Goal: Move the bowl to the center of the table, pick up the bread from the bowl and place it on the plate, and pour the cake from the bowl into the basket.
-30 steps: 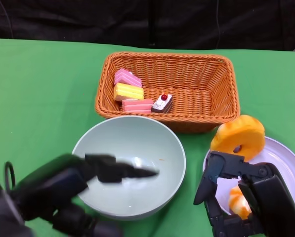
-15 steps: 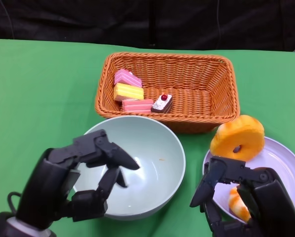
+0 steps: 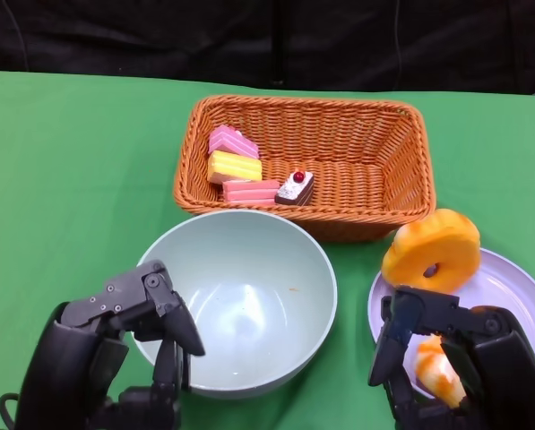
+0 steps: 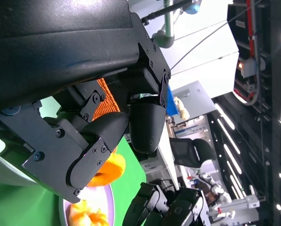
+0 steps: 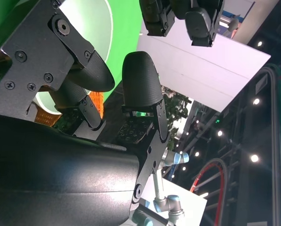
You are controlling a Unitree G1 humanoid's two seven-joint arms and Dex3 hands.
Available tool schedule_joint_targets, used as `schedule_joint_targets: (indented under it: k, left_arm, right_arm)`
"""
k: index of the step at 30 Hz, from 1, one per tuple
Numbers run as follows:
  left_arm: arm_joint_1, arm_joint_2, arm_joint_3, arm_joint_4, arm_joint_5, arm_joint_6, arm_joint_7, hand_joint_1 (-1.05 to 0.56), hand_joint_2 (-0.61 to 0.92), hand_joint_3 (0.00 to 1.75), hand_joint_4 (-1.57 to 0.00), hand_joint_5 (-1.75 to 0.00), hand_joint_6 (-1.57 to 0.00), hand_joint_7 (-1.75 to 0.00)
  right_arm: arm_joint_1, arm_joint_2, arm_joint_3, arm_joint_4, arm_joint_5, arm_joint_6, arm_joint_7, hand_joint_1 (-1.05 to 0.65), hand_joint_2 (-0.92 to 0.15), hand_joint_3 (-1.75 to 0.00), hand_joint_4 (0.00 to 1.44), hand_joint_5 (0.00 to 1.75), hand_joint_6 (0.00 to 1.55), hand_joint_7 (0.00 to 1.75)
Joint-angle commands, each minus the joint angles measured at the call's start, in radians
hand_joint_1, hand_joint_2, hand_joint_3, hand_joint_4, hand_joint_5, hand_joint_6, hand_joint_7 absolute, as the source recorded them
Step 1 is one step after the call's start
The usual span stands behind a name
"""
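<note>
The pale green bowl stands empty in the middle of the table, just in front of the wicker basket. Several cake slices lie in the basket's left half. On the white plate at the right, a round orange bread leans on the far rim and a smaller bread piece shows beside my right fingers. My left hand hangs at the bowl's near left rim, fingers closed, holding nothing. My right hand hovers over the plate's near side, empty, fingers closed.
Green cloth covers the table, with a black backdrop behind it. The left wrist view shows the basket, the orange bread on the plate and my right hand beyond. The right wrist view catches the bowl.
My left hand has drawn back from over the bowl toward the near left and now sits at its rim. My right hand has barely moved. Bowl, basket and plate stay put.
</note>
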Motion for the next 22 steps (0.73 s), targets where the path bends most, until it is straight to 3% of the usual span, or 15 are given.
schedule_joint_targets:
  k: [1,14,22]
  left_arm:
    - [0.014,-0.001,0.001,0.03,-0.017,-0.026,-0.018,-0.1,0.34,1.56,-1.01,-1.75,-0.85,-1.67]
    - [0.012,-0.012,0.011,0.104,0.019,-0.114,-0.015,-0.12,0.3,1.58,-1.01,-1.75,-0.86,-1.62]
    - [0.016,-0.006,0.016,0.099,0.015,-0.101,-0.014,-0.15,0.28,1.59,-1.02,-1.75,-0.9,-1.6]
  right_arm:
    - [0.01,-0.017,-0.019,0.017,0.018,-0.02,0.001,-0.01,-0.2,-1.75,1.02,1.75,0.89,1.55]
    - [0.012,-0.035,-0.031,0.095,0.015,-0.102,0.014,-0.04,-0.18,-1.75,0.98,1.75,0.89,1.51]
    - [0.01,-0.03,-0.033,0.103,-0.009,-0.117,0.006,-0.05,-0.17,-1.75,0.97,1.75,0.89,1.5]
